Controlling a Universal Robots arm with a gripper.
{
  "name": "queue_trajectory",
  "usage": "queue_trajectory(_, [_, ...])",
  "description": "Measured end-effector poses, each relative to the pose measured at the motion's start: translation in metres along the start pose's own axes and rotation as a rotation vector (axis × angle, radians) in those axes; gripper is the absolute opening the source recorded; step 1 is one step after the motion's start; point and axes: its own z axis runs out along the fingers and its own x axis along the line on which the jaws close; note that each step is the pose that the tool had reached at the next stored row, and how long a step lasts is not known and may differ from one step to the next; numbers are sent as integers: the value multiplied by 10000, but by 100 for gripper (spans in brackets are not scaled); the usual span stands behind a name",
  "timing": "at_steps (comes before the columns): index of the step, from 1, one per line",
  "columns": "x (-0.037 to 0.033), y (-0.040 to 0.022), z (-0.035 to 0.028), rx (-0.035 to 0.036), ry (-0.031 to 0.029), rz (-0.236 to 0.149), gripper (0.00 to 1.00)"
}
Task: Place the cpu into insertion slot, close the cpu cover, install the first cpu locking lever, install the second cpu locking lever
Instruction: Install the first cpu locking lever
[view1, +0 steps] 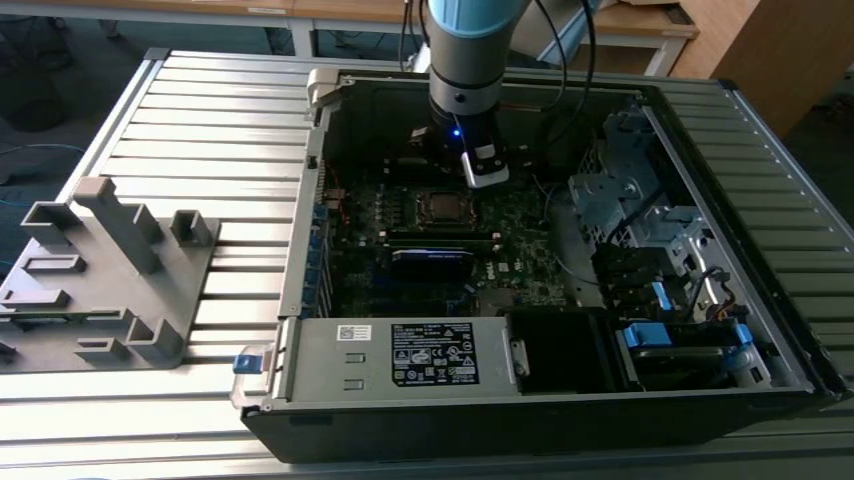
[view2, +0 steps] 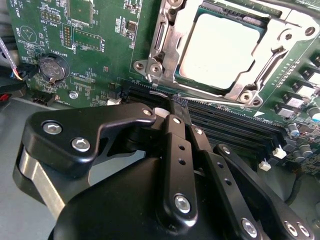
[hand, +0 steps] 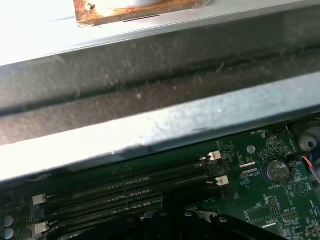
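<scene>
The cpu (view2: 220, 50), a dull grey square, lies in the insertion slot (view1: 445, 205) on the green motherboard (view2: 100, 45). The silvery cpu cover (view2: 169, 37) lies flat around it, with the chip showing through its window. A thin silvery locking lever (view2: 210, 93) runs along the socket edge nearest my gripper. My black gripper (view2: 174, 106) hangs just off that edge, fingers together and nothing visibly between them. Its tips sit close to the lever's bent end (view2: 156, 93); I cannot tell if they touch. In the exterior view the gripper (view1: 467, 170) hovers over the far side of the socket.
Black memory slots (view2: 235, 125) run beside the socket. A coin battery (view2: 51, 67) sits on the board. The case's metal wall (hand: 150, 125) is close by. A labelled power supply box (view1: 400, 355) and drive bays (view1: 641, 200) crowd the case; a grey fixture (view1: 100, 270) stands on the exterior view's left.
</scene>
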Motion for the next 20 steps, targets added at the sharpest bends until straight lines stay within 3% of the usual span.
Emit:
queue_trajectory(7, [-2,-12,1,47,-10,-3,11])
queue_trajectory(13, [-3,-11,3,44,-12,-4,11])
queue_trajectory(20, [0,-7,-14,-46,-11,0,11])
